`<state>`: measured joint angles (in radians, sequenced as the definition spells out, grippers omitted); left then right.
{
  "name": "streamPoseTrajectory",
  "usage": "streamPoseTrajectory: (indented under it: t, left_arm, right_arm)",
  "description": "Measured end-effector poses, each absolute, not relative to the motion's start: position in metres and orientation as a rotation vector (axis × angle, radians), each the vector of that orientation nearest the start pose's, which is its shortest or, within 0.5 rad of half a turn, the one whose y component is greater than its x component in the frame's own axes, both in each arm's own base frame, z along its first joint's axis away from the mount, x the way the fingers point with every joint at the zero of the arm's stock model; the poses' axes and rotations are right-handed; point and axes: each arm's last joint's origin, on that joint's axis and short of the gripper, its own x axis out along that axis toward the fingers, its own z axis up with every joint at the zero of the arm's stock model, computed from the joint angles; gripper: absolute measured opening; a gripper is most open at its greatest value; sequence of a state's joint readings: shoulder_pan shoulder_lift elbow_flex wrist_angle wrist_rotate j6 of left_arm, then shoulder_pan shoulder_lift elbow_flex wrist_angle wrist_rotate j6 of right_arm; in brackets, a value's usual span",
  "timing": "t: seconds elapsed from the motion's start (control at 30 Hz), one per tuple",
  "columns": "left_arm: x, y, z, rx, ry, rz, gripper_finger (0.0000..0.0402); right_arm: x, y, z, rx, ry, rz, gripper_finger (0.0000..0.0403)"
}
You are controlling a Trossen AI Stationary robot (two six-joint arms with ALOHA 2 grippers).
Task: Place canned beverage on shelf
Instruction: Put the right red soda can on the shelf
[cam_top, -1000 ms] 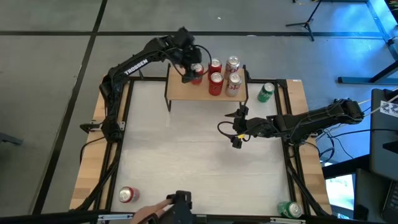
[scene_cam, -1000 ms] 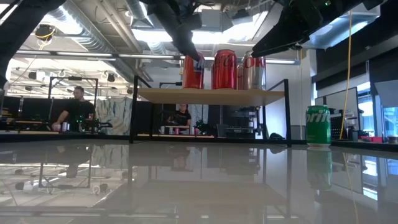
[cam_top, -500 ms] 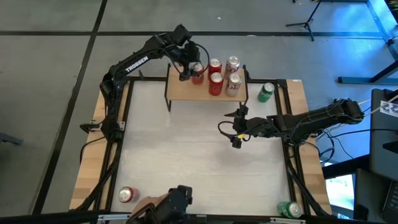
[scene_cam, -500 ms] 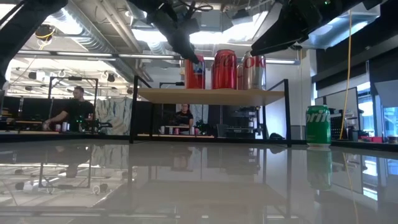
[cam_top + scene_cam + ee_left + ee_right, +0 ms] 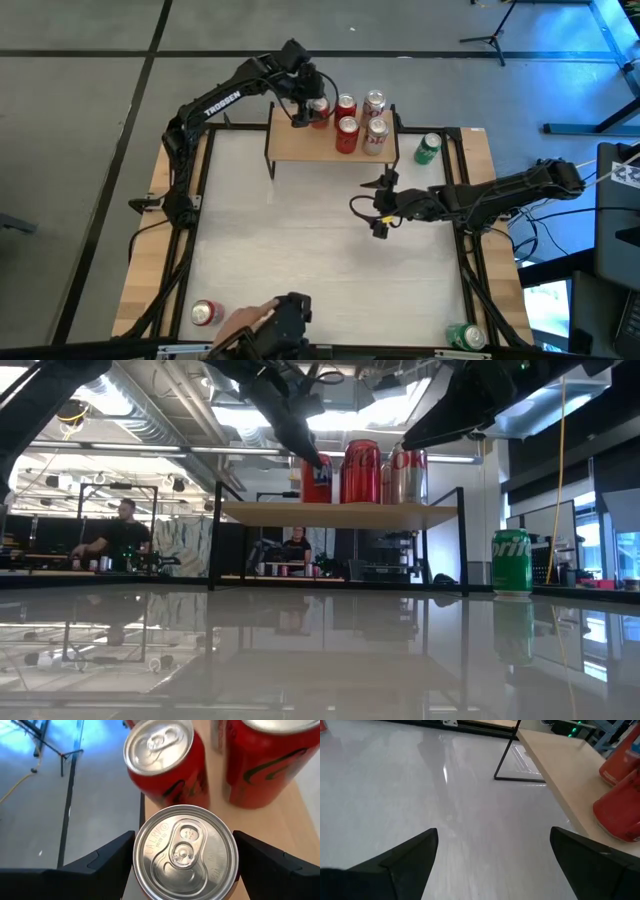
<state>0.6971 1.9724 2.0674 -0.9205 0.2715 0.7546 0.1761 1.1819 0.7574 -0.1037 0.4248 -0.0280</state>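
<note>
while five cans crowd the shelf, left gripper clamps one — right gripper gapes.

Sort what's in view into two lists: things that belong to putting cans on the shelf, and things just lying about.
Job in hand:
- shelf
- can between the left gripper's fingers, on the shelf
- left gripper
- four other cans on the shelf

Lying about:
- green can beside the shelf
- red can at the table's near edge
- green can at the near corner
- right gripper, waiting open
</note>
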Motion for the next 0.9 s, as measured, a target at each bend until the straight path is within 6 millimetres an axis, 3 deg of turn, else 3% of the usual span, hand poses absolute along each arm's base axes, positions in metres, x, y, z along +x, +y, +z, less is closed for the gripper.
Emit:
streamPoseTrajectory:
  t: [0.9]
  left_arm:
    - [0.341,0.263,0.363,0.369,0.807,0.153,0.0293]
  right_arm:
    - [0.255,0.034,0.250,-0.202,0.497,-0.193,0.0381]
